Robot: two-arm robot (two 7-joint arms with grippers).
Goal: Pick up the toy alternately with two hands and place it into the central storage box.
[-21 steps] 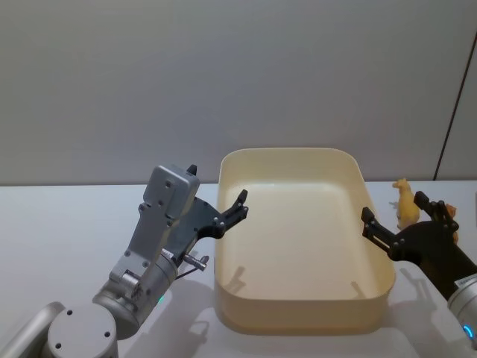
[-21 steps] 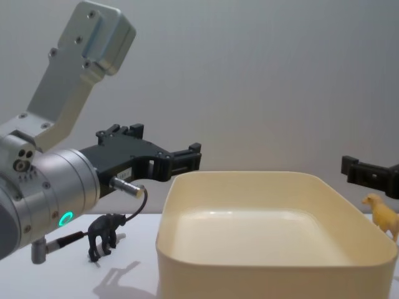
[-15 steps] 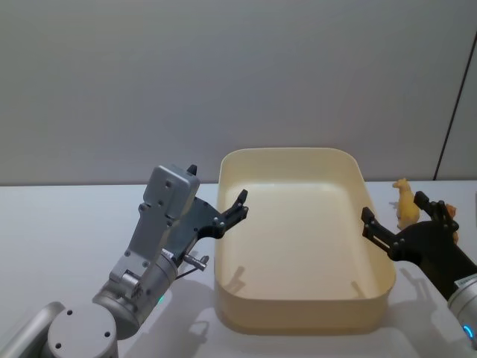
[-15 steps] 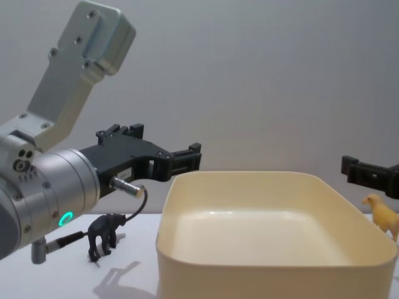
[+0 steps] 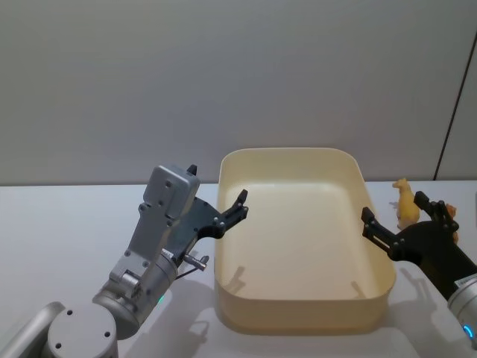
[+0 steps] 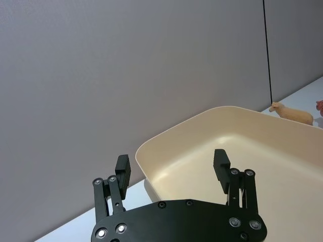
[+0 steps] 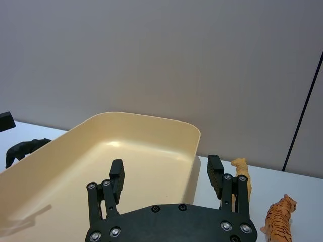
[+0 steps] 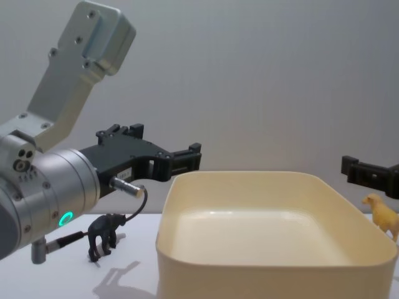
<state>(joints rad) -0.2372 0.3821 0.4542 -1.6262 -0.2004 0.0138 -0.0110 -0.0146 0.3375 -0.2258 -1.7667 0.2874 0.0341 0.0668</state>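
Note:
The cream-yellow central storage box (image 5: 298, 306) sits mid-table with nothing inside. A black toy animal (image 8: 105, 235) stands on the table left of it, below my left arm. A yellow toy animal (image 5: 403, 203) and an orange tiger (image 7: 279, 222) stand to the right of the box. My left gripper (image 6: 171, 162) hovers open and empty beside the box's left rim. At the right rim my right gripper (image 7: 165, 166) is likewise open and holds nothing, with the yellow toy just beyond its outer finger.
The box (image 8: 274, 265) takes up most of the middle of the white table. A grey wall stands close behind. The left arm's silver wrist with a green ring light (image 8: 63, 218) looms large low on the left of the chest view.

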